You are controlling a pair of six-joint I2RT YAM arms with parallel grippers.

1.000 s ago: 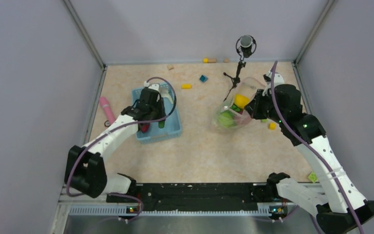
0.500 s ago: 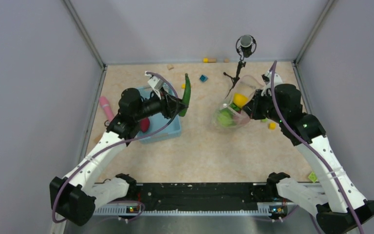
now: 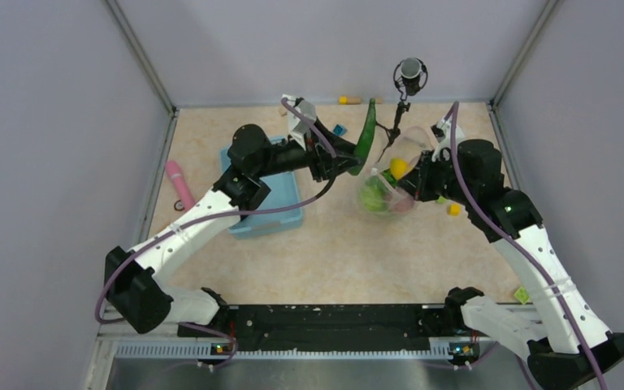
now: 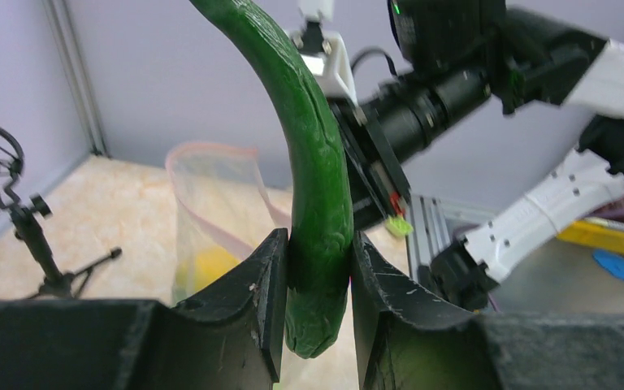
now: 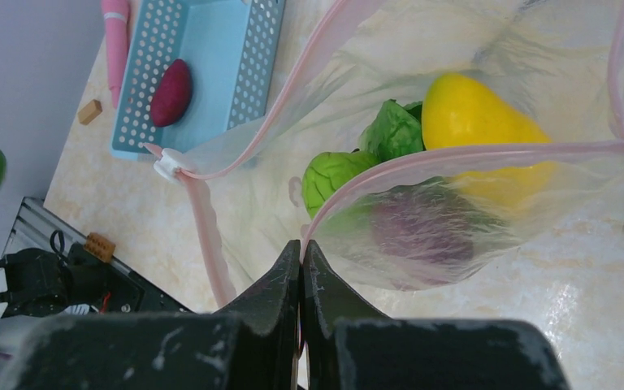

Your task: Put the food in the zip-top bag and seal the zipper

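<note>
The left gripper [image 3: 349,162] is clamped on the cucumber [image 4: 313,162], its two black fingers [image 4: 264,301] pressing either side near the lower end, which pokes out just below them. The cucumber is long, dark green, smooth-skinned and curved, and it rises well above the jaws. From the top view it [image 3: 365,130] is held in the air between the blue basket [image 3: 280,215] and the zip-top bag [image 3: 390,183], close to the bag's mouth but outside it, beside the microphone [image 3: 410,75] on its small tripod. The right gripper [image 5: 301,260] is pinched tight on the near rim of the bag, holding the mouth open. The bag is clear and crinkly, and its zipper [image 5: 496,153] is a thin pink-red strip that runs along both lips, with a small white slider [image 5: 166,166] at one end. Inside lie a yellow pear-shaped fruit, a leafy lettuce [image 5: 394,130], a pale green cabbage [image 5: 333,172] and a purple piece [image 5: 426,223], blurred through the plastic. A dark red piece [image 5: 171,91] lies in the basket, and a pink stick [image 3: 179,183] lies on the table just beyond the basket's far side
</note>
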